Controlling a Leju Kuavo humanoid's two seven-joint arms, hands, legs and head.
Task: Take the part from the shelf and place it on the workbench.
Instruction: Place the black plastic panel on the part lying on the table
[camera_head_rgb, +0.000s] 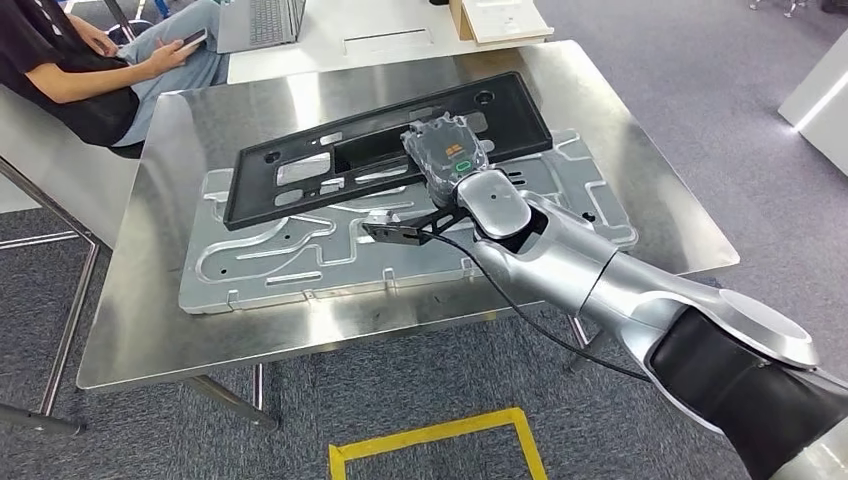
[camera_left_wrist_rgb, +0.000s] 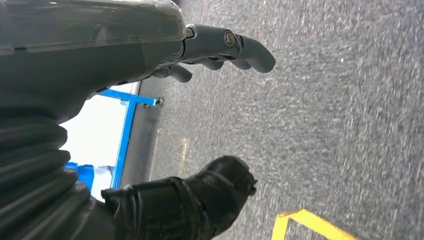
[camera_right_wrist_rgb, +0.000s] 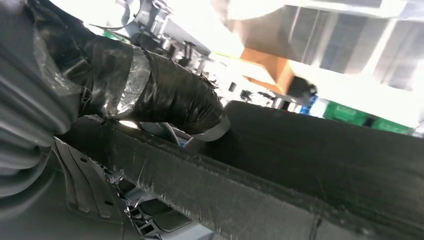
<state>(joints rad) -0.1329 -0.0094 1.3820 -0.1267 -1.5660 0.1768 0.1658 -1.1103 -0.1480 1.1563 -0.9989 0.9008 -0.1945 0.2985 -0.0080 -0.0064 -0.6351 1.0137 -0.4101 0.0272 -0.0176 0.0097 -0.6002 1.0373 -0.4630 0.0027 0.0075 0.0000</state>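
Observation:
The part is a long black plastic frame (camera_head_rgb: 300, 165) held slanted above a silver stamped metal panel (camera_head_rgb: 290, 260) on the steel workbench (camera_head_rgb: 160, 320). My right hand (camera_head_rgb: 447, 152) reaches in from the lower right and grips the frame's near long edge close to its right end. In the right wrist view the tape-wrapped thumb (camera_right_wrist_rgb: 170, 100) lies over the black frame (camera_right_wrist_rgb: 310, 160); the other fingers are hidden behind it. My left hand (camera_left_wrist_rgb: 150, 50) hangs above the grey carpet, fingers (camera_left_wrist_rgb: 225, 47) spread apart and holding nothing.
A seated person (camera_head_rgb: 90, 70) with a phone is at the bench's far left corner. A laptop (camera_head_rgb: 260, 20) and a cardboard box (camera_head_rgb: 500, 18) sit on a white table behind. Yellow floor tape (camera_head_rgb: 440, 440) marks the carpet in front of the bench.

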